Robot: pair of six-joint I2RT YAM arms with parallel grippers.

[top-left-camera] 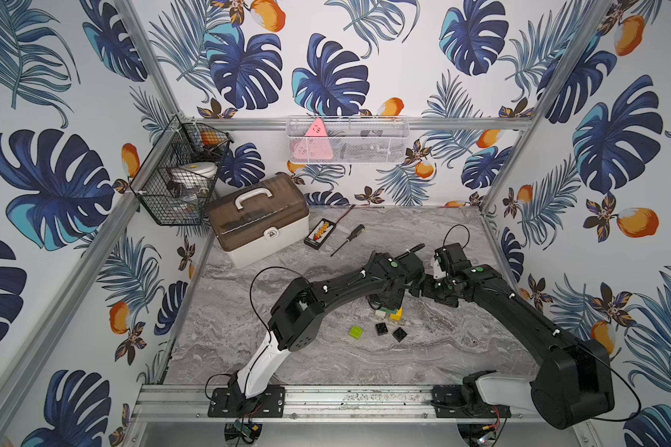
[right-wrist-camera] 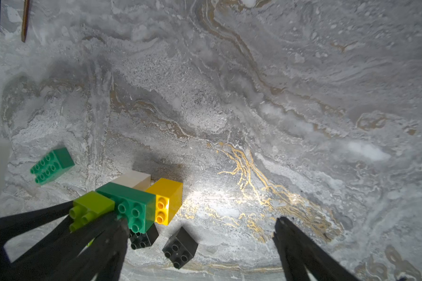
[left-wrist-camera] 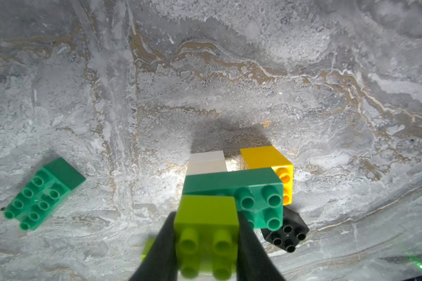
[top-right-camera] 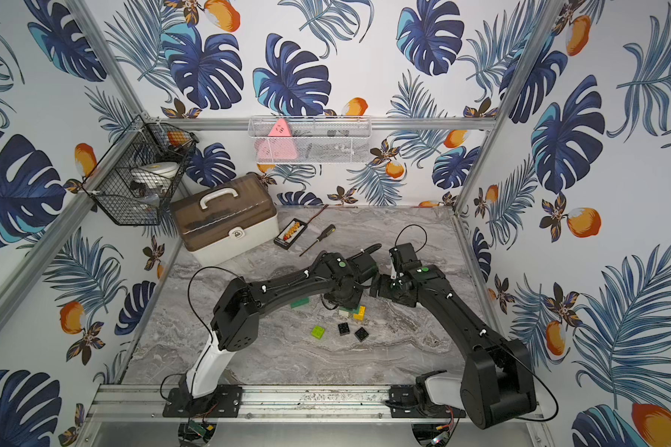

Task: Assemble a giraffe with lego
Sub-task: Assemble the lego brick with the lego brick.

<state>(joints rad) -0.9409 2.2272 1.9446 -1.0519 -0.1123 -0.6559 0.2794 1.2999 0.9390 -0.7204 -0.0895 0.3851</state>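
- Left gripper (left-wrist-camera: 206,215) is clamped on a lime brick (left-wrist-camera: 206,233) sitting on the part-built giraffe (left-wrist-camera: 232,181), mid-table.
- Right gripper (right-wrist-camera: 202,220) hangs spread wide, holding nothing, near the giraffe's 2 o'clock.
- A top view and both wrist views show a spare dark-green brick (top-right-camera: 300,302) at its 9 o'clock.
- Both top views show two black bricks (top-left-camera: 381,329) at 6 o'clock; the left wrist view catches only one.
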